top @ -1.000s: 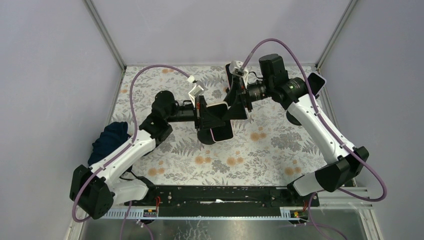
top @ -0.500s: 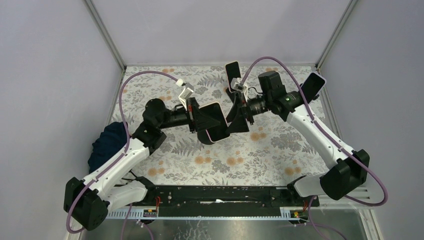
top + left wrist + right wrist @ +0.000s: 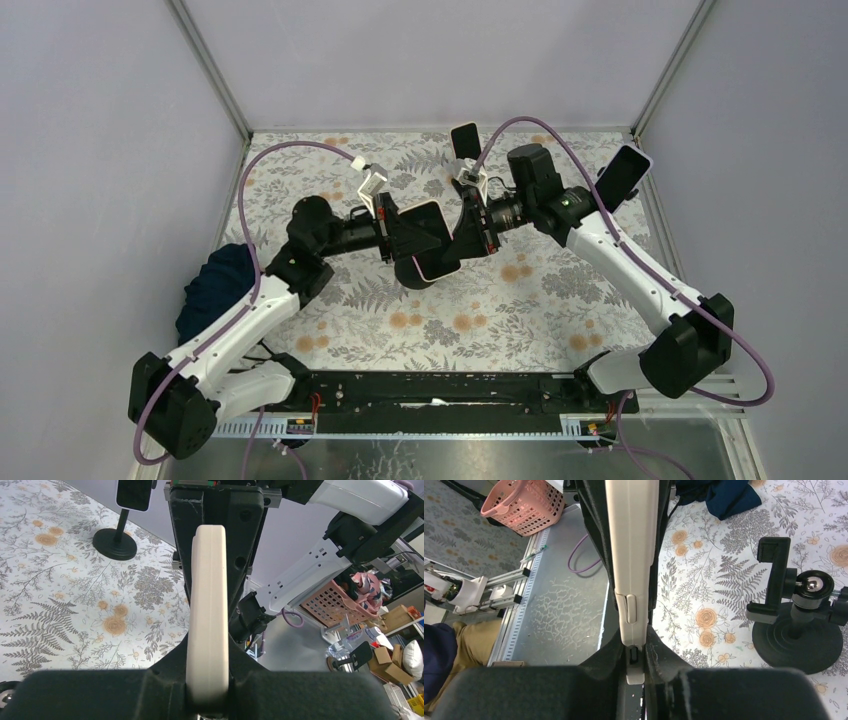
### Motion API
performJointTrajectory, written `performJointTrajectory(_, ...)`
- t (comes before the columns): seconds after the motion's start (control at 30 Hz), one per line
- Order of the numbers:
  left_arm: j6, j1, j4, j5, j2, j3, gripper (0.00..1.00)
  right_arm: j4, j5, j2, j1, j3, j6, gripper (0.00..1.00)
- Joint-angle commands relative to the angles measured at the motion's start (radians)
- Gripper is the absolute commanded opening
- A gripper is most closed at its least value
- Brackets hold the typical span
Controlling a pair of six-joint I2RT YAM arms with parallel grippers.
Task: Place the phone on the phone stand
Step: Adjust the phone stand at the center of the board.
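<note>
Cream-cased smartphone [image 3: 428,240] hangs over the floral table [image 3: 560,300], clamped at opposite sides by the left gripper [image 3: 207,675] and right gripper [image 3: 634,665], long axis running up-down. Black round-based phone stand [image 3: 465,140] stands just beyond, far side, nearer the right arm.

Dark blue cloth [image 3: 213,287], perhaps garment; pink basket [image 3: 521,507].

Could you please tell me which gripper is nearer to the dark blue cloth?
Left. The left gripper is to the right of the dark blue cloth; the right gripper is farther right again, on the far side of the phone.
</note>
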Motion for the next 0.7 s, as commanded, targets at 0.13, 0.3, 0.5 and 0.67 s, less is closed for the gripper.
performJointTrajectory(0.13,0.001,0.034,0.049,0.033,0.005,0.073,0.39,0.041,-0.051,0.004,0.012,0.0,0.018,0.01)
performJointTrajectory(0.3,0.005,0.052,0.021,0.069,0.006,0.091,0.46,0.034,-0.055,0.003,0.012,0.001,0.01,0.0)
performJointTrajectory(0.5,0.032,0.056,-0.03,0.118,0.008,0.107,0.46,0.015,-0.051,0.004,0.013,0.014,-0.007,0.0)
performJointTrajectory(0.67,0.071,0.056,-0.098,0.131,0.01,0.121,0.46,-0.002,-0.047,0.001,0.012,0.023,-0.022,0.0)
